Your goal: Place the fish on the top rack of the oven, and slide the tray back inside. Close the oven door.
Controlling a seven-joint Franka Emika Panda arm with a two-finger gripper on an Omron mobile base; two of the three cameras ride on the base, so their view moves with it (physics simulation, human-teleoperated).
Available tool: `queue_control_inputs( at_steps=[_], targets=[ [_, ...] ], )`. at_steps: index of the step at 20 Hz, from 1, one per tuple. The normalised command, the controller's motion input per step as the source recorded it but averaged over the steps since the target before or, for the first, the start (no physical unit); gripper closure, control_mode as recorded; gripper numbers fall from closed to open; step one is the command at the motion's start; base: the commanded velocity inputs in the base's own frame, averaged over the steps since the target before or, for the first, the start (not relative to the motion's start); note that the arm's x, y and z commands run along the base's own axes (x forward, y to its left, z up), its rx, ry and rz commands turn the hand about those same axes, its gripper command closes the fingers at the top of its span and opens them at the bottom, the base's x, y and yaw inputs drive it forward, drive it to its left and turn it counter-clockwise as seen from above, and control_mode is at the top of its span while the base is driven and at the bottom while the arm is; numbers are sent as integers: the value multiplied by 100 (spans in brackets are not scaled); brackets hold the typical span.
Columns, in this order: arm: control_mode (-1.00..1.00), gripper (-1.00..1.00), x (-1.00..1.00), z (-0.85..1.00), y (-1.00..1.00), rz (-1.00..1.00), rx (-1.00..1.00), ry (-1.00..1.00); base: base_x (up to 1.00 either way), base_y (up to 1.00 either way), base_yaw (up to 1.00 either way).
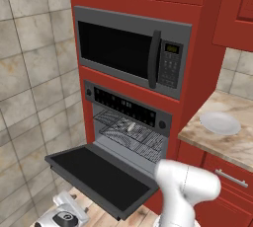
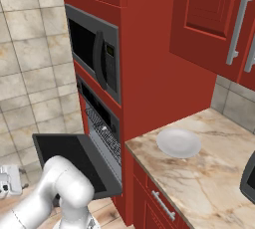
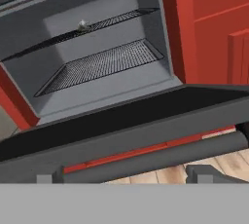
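The two-finger gripper (image 3: 124,175) hangs low in front of the oven with its dark tips spread wide, holding nothing — between them, in the hand view, runs the horizontal bar handle (image 3: 160,157) of the wide flat dark-grey oven door (image 3: 121,121). That door lies folded down and roughly level, its handle edge toward the hand, with bare wooden floor (image 3: 228,162) showing beneath the handle. Beyond the door the wide dark-grey oven (image 1: 129,128) stands open in its red surround. Inside, the thin grey wire-grid top rack (image 3: 82,30) sits fully within the cavity, and a similar lower wire shelf (image 3: 99,65) lies under it. The tiny slim grey-beige fish (image 3: 82,25) rests on the top rack — pale and small against the grid.
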Motion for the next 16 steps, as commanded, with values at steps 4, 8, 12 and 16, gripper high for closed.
queue_control_inputs(
  at_steps=[4,8,12,16],
  targets=[
    [-100,-100,40,-95,16,-13,0,-3,0,0,0],
    [-100,-100,55,-91,31,-13,0,-1,0,0,0],
    [-100,-100,57,-92,59,-11,0,0,0,0,0],
    [-100,-100,56,-99,72,-8,-1,0,0,0,0]
  ],
)
